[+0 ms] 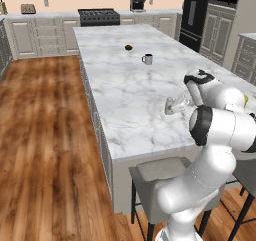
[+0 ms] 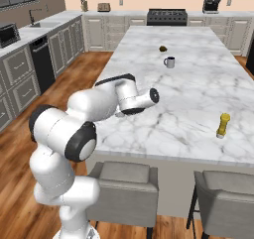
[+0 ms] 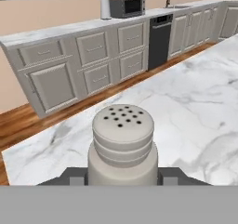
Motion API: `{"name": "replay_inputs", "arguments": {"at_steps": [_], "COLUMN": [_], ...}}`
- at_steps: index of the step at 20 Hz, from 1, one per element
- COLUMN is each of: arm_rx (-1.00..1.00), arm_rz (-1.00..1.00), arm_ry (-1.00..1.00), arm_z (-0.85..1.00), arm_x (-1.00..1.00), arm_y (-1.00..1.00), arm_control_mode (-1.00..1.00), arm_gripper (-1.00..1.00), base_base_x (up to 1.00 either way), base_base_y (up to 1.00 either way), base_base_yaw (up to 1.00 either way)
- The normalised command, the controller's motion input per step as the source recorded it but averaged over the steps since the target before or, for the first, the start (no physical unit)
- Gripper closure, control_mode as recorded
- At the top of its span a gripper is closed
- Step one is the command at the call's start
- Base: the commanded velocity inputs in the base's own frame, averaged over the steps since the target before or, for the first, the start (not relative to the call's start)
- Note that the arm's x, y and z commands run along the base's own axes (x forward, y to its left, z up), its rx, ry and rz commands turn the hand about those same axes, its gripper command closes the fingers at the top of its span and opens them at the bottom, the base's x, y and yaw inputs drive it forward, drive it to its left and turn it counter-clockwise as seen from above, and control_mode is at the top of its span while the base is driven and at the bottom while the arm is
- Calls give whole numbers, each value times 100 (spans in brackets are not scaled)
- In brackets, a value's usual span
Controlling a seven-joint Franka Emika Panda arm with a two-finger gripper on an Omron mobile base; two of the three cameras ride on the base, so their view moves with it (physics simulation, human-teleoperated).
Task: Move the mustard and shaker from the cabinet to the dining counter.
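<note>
Left base view: no brand, label or writing can be read on anything. The white arm rises from the lower right, bends at a dark elbow joint and reaches leftward over the marble worktop (image 1: pixel 130 90), with the hand held low above the surface. At the pincer (image 1: pixel 172 105) stands the shaker (image 1: pixel 169 105), upright and close to the worktop's near edge; whether it touches the marble cannot be told. A grey mug (image 1: pixel 147 59) and a small dark object (image 1: pixel 128 47) sit farther up the worktop, well apart from the hand.

Right base view: the arm comes up from the lower left, and its forearm and wrist lie nearly level over the worktop's left near edge, hiding the shaker. The mustard (image 2: pixel 223 125) stands upright on the worktop, well to the right of the arm. Two grey stools (image 2: pixel 124 186) are tucked beneath the near edge.

Hand view: the shaker's perforated domed top fills the middle, with the pincer's dark fingers (image 3: pixel 74 175) closed against its body on both sides. It bears no lettering.
</note>
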Motion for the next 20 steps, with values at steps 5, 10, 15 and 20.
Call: {"name": "replay_inputs", "arguments": {"at_steps": [5, 10, 15, 20], "arm_rx": [6, 1, 0, 0], "arm_rz": [3, 1, 0, 0], "arm_ry": [0, 0, 0, 0], "arm_z": [-56, -57, -38, -47], "arm_x": [48, 42, 44, 48], "arm_y": [-1, 0, 7, 10], "arm_control_mode": [-100, -100, -100, -100], "arm_gripper": [100, 100, 100, 100], "base_base_x": [0, 0, 0, 0], "base_base_y": [0, 0, 0, 0], "base_base_yaw": [0, 0, 0, 0]}}
